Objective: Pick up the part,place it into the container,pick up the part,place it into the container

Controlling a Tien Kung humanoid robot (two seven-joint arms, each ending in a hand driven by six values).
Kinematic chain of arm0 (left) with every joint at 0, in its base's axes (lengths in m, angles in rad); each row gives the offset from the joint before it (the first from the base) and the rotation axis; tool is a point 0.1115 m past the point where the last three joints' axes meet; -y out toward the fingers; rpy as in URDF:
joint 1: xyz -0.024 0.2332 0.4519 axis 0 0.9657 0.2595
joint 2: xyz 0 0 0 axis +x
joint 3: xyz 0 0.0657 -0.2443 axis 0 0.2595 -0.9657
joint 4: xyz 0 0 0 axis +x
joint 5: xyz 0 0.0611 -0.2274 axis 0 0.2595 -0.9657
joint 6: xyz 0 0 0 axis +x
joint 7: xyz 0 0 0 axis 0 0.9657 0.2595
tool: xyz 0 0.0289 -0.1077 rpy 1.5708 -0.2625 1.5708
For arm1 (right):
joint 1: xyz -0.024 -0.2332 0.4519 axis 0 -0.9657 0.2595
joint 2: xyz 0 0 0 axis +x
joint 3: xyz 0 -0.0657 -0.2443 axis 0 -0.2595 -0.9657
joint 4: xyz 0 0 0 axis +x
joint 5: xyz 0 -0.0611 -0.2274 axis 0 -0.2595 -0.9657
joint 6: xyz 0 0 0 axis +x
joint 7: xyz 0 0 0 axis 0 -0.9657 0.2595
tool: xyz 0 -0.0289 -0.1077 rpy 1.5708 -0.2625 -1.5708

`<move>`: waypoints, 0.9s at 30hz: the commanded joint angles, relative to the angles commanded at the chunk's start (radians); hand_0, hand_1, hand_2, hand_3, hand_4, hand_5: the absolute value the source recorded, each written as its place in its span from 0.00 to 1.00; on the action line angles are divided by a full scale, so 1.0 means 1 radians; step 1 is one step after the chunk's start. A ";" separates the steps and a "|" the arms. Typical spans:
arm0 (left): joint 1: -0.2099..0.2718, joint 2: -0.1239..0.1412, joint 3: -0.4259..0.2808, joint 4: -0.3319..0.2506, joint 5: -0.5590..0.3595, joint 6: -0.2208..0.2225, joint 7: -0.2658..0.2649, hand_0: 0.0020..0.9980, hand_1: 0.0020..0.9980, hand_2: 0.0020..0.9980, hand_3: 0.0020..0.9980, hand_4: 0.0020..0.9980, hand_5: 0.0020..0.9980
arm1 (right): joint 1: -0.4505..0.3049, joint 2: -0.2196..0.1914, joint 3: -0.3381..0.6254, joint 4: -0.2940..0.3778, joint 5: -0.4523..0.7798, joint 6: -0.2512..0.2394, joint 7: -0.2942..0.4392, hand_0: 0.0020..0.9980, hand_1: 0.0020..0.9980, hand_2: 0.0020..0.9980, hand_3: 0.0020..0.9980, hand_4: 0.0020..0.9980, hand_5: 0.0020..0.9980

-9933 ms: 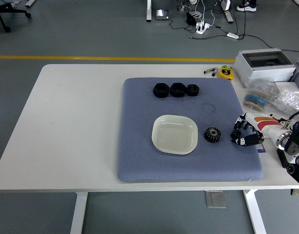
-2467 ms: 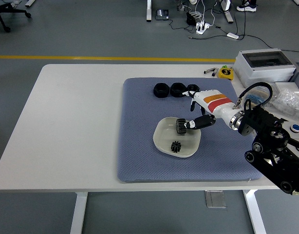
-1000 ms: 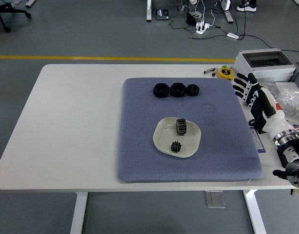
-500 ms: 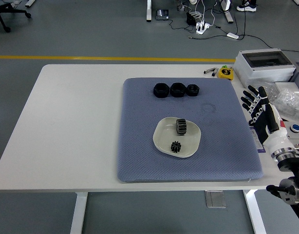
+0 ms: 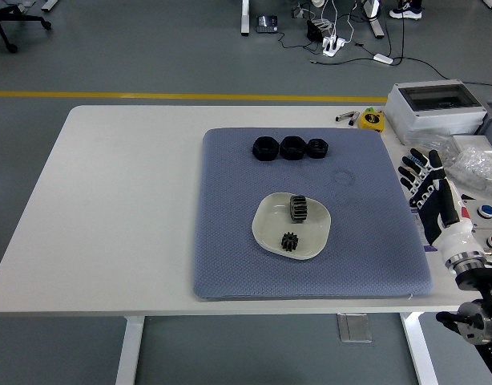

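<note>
1. Withdrawn since two and a half seconds back: right hand [image 5: 429, 186], then over the dish gripping the larger gear, now off past the mat's right edge, above the table's right side. Both gears unmoved over the last second.
2. Head view, right hand: white shell, black fingers [image 5: 409, 171] spread and pointing up-left, holding nothing; black arm running down to the lower right corner.
3. Head view, container [image 5: 267, 227]: shallow cream dish, rounded-square, smooth and glossy, near the middle of the mat.
4. Head view, parts: larger black gear [image 5: 299, 208] standing on edge against the dish's far side; smaller black gear [image 5: 290, 241] lying flat near the dish's front rim. Apart from each other, both inside the dish.
5. Head view, mat [image 5: 230, 241]: blue-grey, woven-looking texture, soft rounded corners, front edge close to the table's near edge.
6. Head view, far edge of mat: three black nut-like pieces [image 5: 291, 147] in a row, touching or nearly so.
7. Head view, white table [image 5: 118, 200]: smooth, wide bare stretch on the left; right side crowded with a grey box [image 5: 435, 108], plastic bags [image 5: 476, 163] and a small yellow item [image 5: 372, 119].
8. Head view, mat around the dish: bare on every side but the far one, where the three nut-like pieces sit.
</note>
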 joint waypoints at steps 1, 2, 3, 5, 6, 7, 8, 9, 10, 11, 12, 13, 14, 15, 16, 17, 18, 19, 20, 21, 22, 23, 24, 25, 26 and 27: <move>0.000 0.000 0.000 0.000 -0.001 0.000 0.000 0.69 0.70 0.73 0.64 0.67 0.66 | -0.001 0.001 0.000 -0.001 0.001 -0.001 0.000 0.98 0.89 0.91 0.92 1.00 0.95; 0.000 0.000 0.001 0.000 -0.002 0.000 0.000 0.69 0.70 0.73 0.64 0.67 0.66 | -0.002 0.001 0.000 -0.001 0.001 -0.001 0.000 0.98 0.89 0.91 0.92 1.00 0.95; 0.001 0.000 0.001 0.000 -0.002 0.000 0.000 0.69 0.70 0.73 0.64 0.67 0.66 | -0.003 0.002 -0.001 -0.002 0.001 -0.002 0.000 0.98 0.89 0.90 0.91 1.00 0.95; 0.002 0.000 0.000 0.000 0.000 0.000 0.000 0.69 0.70 0.73 0.64 0.67 0.66 | -0.005 0.003 -0.001 -0.002 0.002 -0.002 0.001 0.98 0.89 0.90 0.91 1.00 0.95; 0.002 0.000 -0.001 0.000 0.001 0.000 0.000 0.69 0.70 0.73 0.64 0.67 0.66 | -0.007 0.004 -0.001 -0.003 0.002 -0.002 0.001 0.98 0.89 0.90 0.91 1.00 0.95; 0.003 0.000 -0.001 0.000 0.002 0.000 0.000 0.69 0.70 0.73 0.64 0.67 0.66 | -0.008 0.005 -0.001 -0.003 0.003 -0.002 0.001 0.98 0.89 0.90 0.91 1.00 0.95; 0.003 0.000 -0.002 0.000 0.002 0.000 0.000 0.69 0.70 0.73 0.64 0.67 0.66 | -0.008 0.005 -0.001 -0.003 0.003 -0.003 0.001 0.98 0.89 0.90 0.91 1.00 0.95; 0.003 0.000 -0.002 0.000 0.004 0.000 0.001 0.69 0.70 0.73 0.64 0.67 0.66 | -0.009 0.005 -0.001 -0.003 0.004 -0.004 0.002 0.98 0.89 0.90 0.91 1.00 0.95; 0.003 0.000 -0.003 0.000 0.006 -0.001 0.001 0.69 0.70 0.73 0.64 0.67 0.66 | -0.010 0.005 0.000 -0.003 0.004 -0.004 0.002 0.98 0.89 0.90 0.91 1.00 0.95; 0.003 0.000 -0.004 0.000 0.008 -0.001 0.001 0.69 0.70 0.73 0.64 0.67 0.66 | -0.012 0.006 0.000 -0.003 0.004 -0.005 0.002 0.98 0.89 0.90 0.91 1.00 0.95; 0.004 0.000 -0.005 0.000 0.010 -0.001 0.002 0.69 0.70 0.73 0.64 0.67 0.66 | -0.014 0.007 0.002 -0.002 0.004 -0.006 0.002 0.98 0.89 0.90 0.91 1.00 0.95; 0.004 0.000 -0.006 0.000 0.011 -0.001 0.002 0.69 0.70 0.73 0.64 0.67 0.66 | -0.015 0.007 0.002 -0.002 0.004 -0.007 0.003 0.98 0.89 0.90 0.91 1.00 0.95; 0.005 0.000 -0.007 0.000 0.012 -0.001 0.002 0.69 0.70 0.73 0.64 0.67 0.66 | -0.017 0.008 0.004 -0.002 0.003 -0.007 0.003 0.98 0.89 0.90 0.91 1.00 0.95; 0.005 0.000 -0.008 0.000 0.014 -0.001 0.002 0.69 0.70 0.74 0.64 0.67 0.66 | -0.019 0.009 0.005 -0.002 0.002 -0.008 0.003 0.98 0.89 0.90 0.91 1.00 0.95; 0.005 0.000 -0.009 0.000 0.016 -0.001 0.003 0.69 0.70 0.74 0.64 0.67 0.66 | -0.020 0.010 0.007 -0.002 0.001 -0.008 0.003 0.98 0.89 0.90 0.91 1.00 0.95; 0.006 0.000 -0.010 0.000 0.017 -0.001 0.003 0.69 0.70 0.74 0.64 0.67 0.66 | -0.022 0.011 0.008 -0.002 0.000 -0.008 0.003 0.98 0.89 0.90 0.91 1.00 0.95; 0.006 0.000 -0.011 0.000 0.020 -0.002 0.004 0.69 0.70 0.74 0.64 0.67 0.66 | -0.023 0.012 0.009 -0.002 -0.001 -0.008 0.003 0.98 0.89 0.90 0.91 1.00 0.95; 0.006 0.000 -0.012 0.000 0.022 -0.002 0.004 0.69 0.70 0.74 0.64 0.67 0.66 | -0.025 0.013 0.011 -0.001 -0.003 -0.008 0.003 0.98 0.89 0.90 0.91 1.00 0.95; 0.006 0.001 -0.013 0.000 0.023 -0.002 0.004 0.69 0.70 0.74 0.64 0.67 0.66 | -0.027 0.014 0.013 -0.001 -0.006 -0.008 0.003 0.98 0.89 0.90 0.91 1.00 0.95; 0.006 0.001 -0.013 0.000 0.024 -0.003 0.004 0.69 0.70 0.74 0.64 0.67 0.66 | -0.029 0.015 0.015 -0.001 -0.009 -0.008 0.003 0.98 0.89 0.90 0.91 1.00 0.95; 0.006 0.001 -0.014 0.000 0.027 -0.004 0.005 0.69 0.70 0.74 0.64 0.67 0.66 | -0.030 0.016 0.016 -0.001 -0.012 -0.008 0.002 0.98 0.89 0.90 0.91 1.00 0.95; 0.006 0.001 -0.016 0.000 0.030 -0.004 0.005 0.69 0.70 0.74 0.64 0.67 0.66 | -0.032 0.017 0.017 -0.001 -0.013 -0.008 0.002 0.98 0.89 0.90 0.91 1.00 0.95; 0.006 0.001 -0.017 0.000 0.032 -0.004 0.006 0.69 0.70 0.74 0.64 0.67 0.66 | -0.034 0.018 0.018 -0.002 -0.014 -0.008 0.002 0.98 0.89 0.90 0.91 1.00 0.95; 0.006 0.001 -0.017 0.000 0.032 -0.004 0.005 0.69 0.70 0.74 0.64 0.67 0.66 | -0.036 0.019 0.020 -0.002 -0.015 -0.007 0.002 0.98 0.89 0.90 0.91 1.00 0.95; 0.006 0.001 -0.016 0.000 0.032 -0.004 0.005 0.69 0.70 0.74 0.64 0.67 0.66 | -0.038 0.021 0.022 -0.003 -0.015 -0.007 0.002 0.98 0.89 0.90 0.91 1.00 0.95; 0.006 0.001 -0.015 0.000 0.030 -0.004 0.005 0.69 0.70 0.74 0.65 0.67 0.66 | -0.040 0.023 0.023 -0.004 -0.015 -0.007 0.002 0.98 0.89 0.90 0.91 1.00 0.95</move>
